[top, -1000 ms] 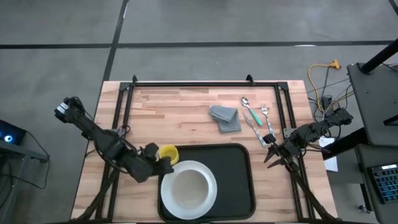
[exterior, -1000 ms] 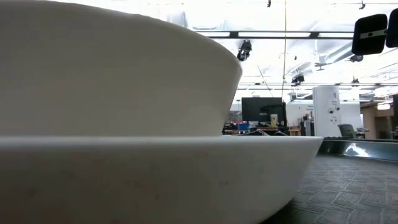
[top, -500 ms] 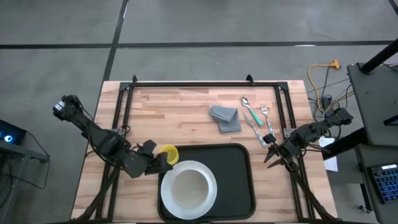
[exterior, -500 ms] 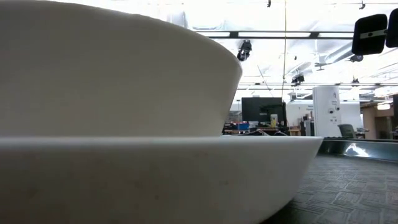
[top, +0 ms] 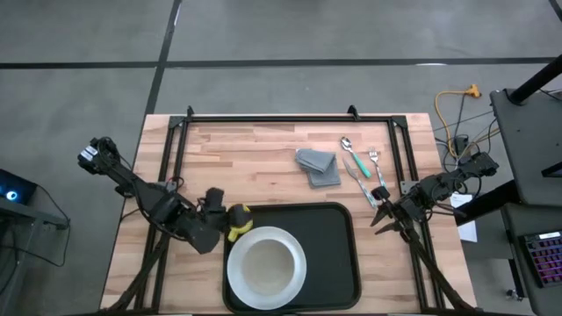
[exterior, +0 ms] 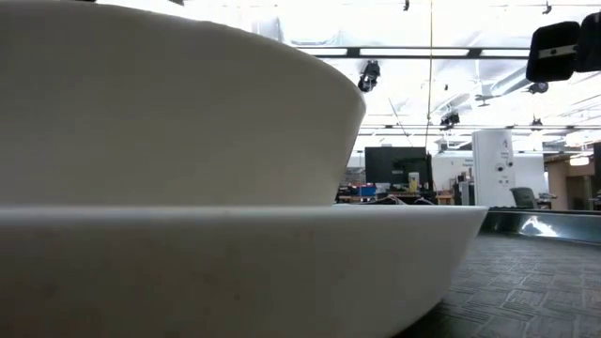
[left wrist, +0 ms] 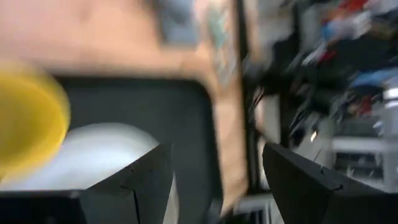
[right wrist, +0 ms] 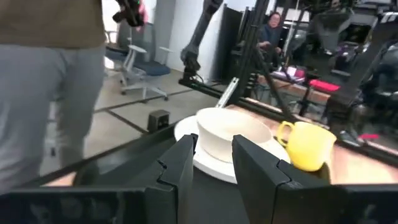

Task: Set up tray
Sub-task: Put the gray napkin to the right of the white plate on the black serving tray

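The black tray (top: 338, 237) lies at the table's near middle. On its left part sits a white plate (top: 297, 279) with a white bowl (top: 263, 263) on it; both fill the low view, bowl (exterior: 169, 113) on plate (exterior: 235, 272). A yellow mug (top: 240, 223) stands upright by the tray's far left corner, handle toward the near side. My left gripper (top: 225, 219) is part open over the mug; in its blurred wrist view (left wrist: 217, 180) the mug (left wrist: 28, 118) lies outside the fingers. My right gripper (top: 379, 219) waits at the tray's right, narrowly open (right wrist: 214, 155). My left gripper stands over the yellow mug, with the mug outside its part-open fingers. Whether a finger touches the mug I cannot tell.
On the wood beyond the tray lie a folded grey napkin (top: 318, 167) and a spoon, knife and fork (top: 360, 165) with teal handles. Black frame rails run along the table's far, left and right sides. A person (right wrist: 56, 81) stands in the room beyond the table.
My left gripper has moved from the mug's near-left side toward the far edge, ending over the mug, and has turned on the way; its wrist view is blurred by motion. The mug stays by the tray's far left corner.
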